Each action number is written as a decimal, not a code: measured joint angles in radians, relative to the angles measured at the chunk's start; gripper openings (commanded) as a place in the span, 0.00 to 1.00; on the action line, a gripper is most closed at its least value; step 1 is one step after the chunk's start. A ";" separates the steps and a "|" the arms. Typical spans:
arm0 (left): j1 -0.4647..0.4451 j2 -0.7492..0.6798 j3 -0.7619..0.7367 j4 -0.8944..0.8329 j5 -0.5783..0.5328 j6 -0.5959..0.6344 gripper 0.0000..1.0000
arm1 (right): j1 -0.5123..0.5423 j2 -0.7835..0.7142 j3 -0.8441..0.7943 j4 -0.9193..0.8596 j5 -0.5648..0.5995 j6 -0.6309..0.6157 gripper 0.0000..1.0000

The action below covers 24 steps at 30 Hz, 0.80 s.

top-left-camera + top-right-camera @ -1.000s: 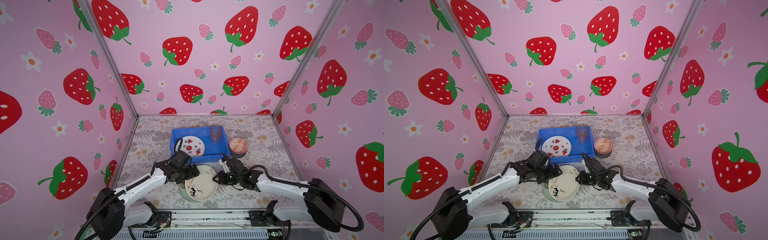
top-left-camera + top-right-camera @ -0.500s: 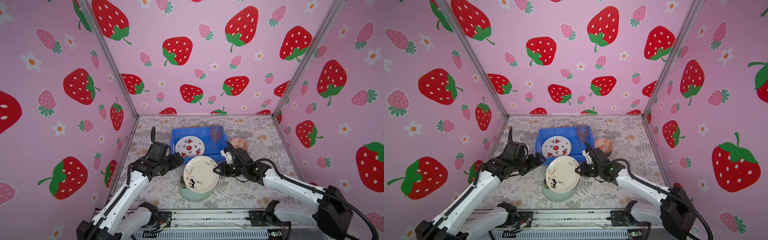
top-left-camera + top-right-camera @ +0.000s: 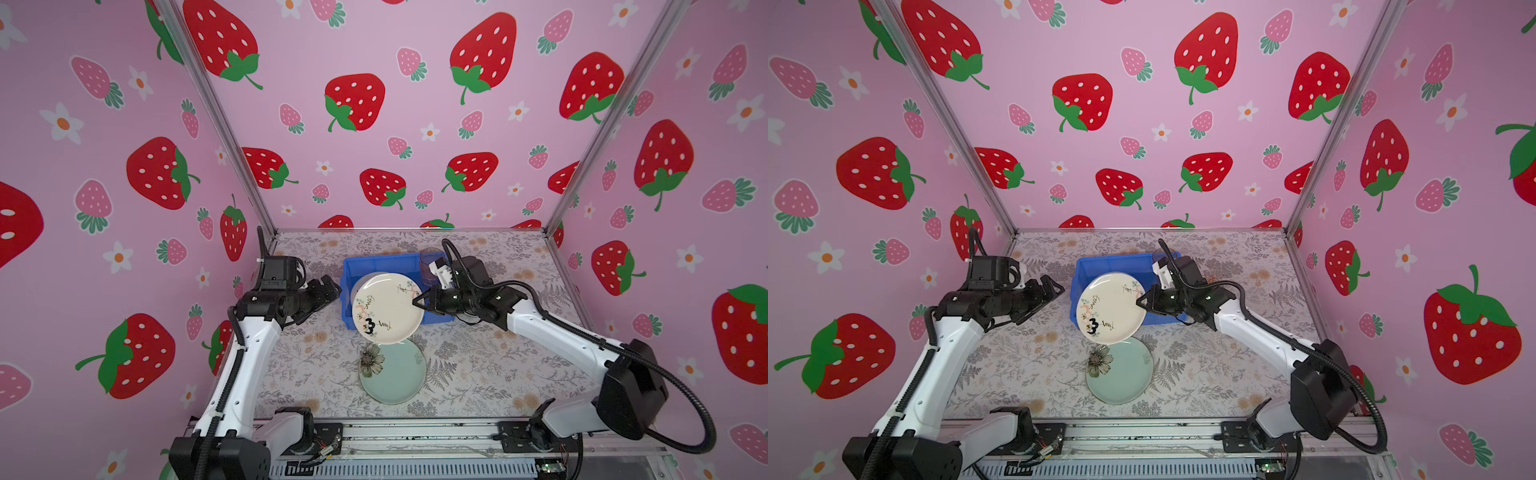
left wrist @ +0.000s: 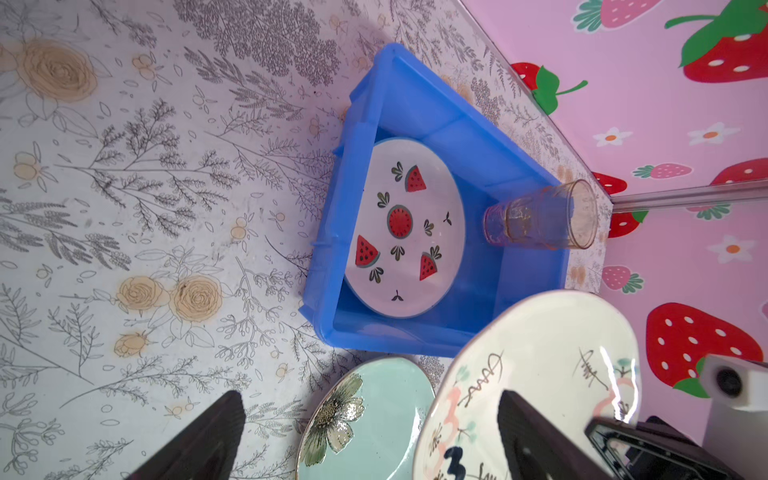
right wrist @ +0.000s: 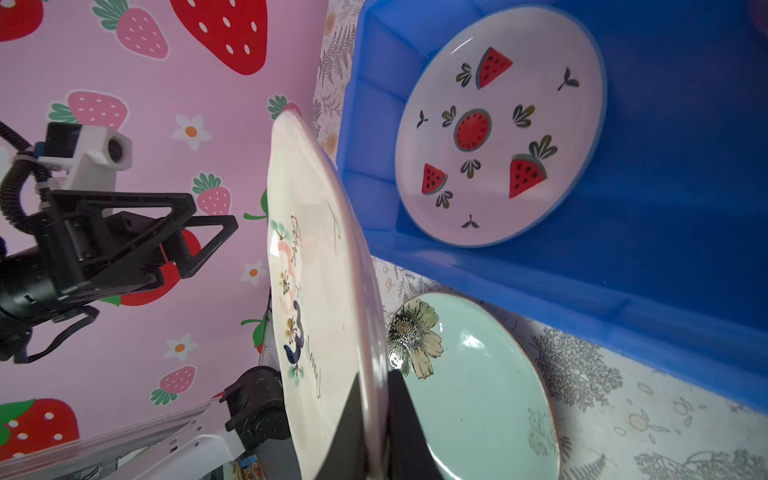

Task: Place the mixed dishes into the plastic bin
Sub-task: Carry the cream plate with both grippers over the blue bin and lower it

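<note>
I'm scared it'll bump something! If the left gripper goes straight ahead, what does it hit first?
Probably the cream plate held up by the right gripper, though depth is hard to judge.

Pink strawberry-print walls (image 3: 374, 62) (metal corner posts (image 3: 218, 112)) enclose a floral-patterned tabletop (image 3: 478, 374), apparently evenly lit.

Floral tbl (image 3: 478, 370): blue bin (image 3: 386, 262), green plate (image 3: 401, 374).

This is a staged robot-testing booth, not a home. Pink strawberry-print panels (image 3: 374, 124) on bare aluminium posts (image 3: 216, 120) close three sides. A floral sheet covers the worktop (image 3: 478, 374). Two robot arms (image 3: 245, 361) are bolted to a metal rail (image 3: 415, 434) along the worktop's near edge.
</note>
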 measured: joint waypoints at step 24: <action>0.015 0.269 0.185 0.208 0.043 0.053 0.96 | -0.021 0.431 0.282 0.093 0.127 0.021 0.00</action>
